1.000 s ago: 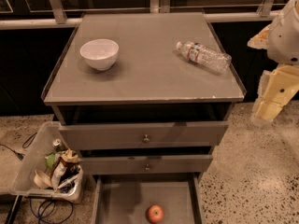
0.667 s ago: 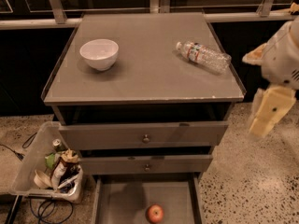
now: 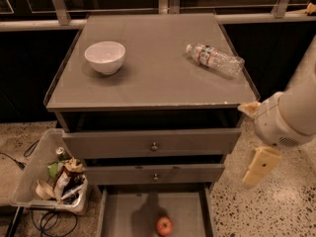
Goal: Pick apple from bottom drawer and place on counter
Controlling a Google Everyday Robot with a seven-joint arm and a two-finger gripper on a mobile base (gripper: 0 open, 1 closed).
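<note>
1. The apple (image 3: pixel 164 225) lies on the floor of the open bottom drawer (image 3: pixel 123 216), right of its middle and close to the near end.
2. The gripper (image 3: pixel 260 167) hangs outside the cabinet on the right side, higher than the middle drawer (image 3: pixel 154 174). It is open.
3. From the gripper, the apple is to the left and lower, with the drawer's right wall between them.
4. I think the arm must go left over that wall and then descend.
5. The apple is round, so no axis matters.
6. The counter (image 3: pixel 158 78) is above.
</note>
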